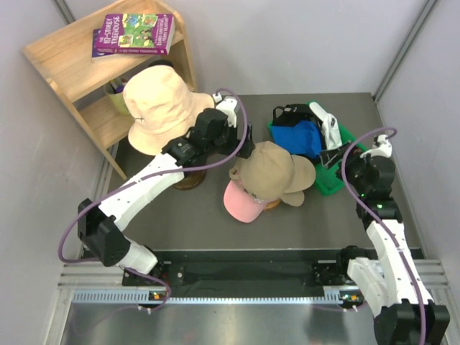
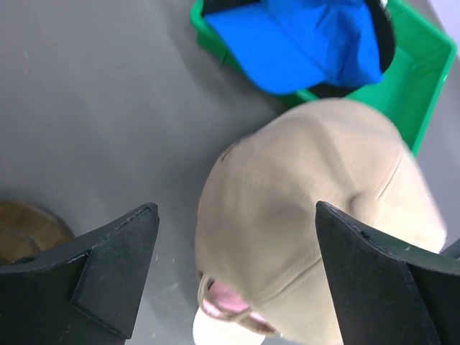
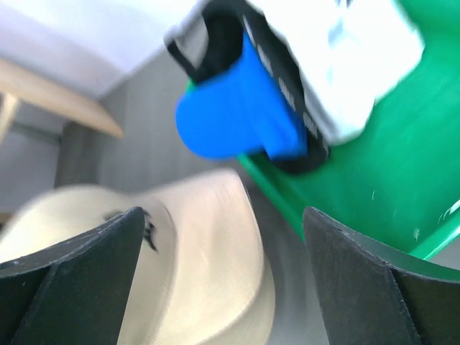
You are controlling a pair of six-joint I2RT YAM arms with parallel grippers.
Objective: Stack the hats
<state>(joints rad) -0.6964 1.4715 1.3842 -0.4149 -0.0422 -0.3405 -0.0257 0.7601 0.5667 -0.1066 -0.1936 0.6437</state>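
Now, with the khaki cap (image 1: 273, 171) over the pink cap (image 1: 239, 203) mid-table and left gripper (image 2: 236, 215) and right gripper (image 3: 223, 219) both spread empty, the right should probably pinch the blue cap (image 1: 300, 136) by its peak in the green bin (image 1: 328, 184) near the far-right corner.

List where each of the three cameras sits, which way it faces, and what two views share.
Top external: above and behind the arms, looking down on the table; both arms and their bases show.
Left wrist: on the left arm, looking down past the open left gripper at the khaki cap.
Right wrist: on the right arm, looking past the open right gripper toward the green bin.
Shared: both wrist views show the blue cap and the khaki cap.
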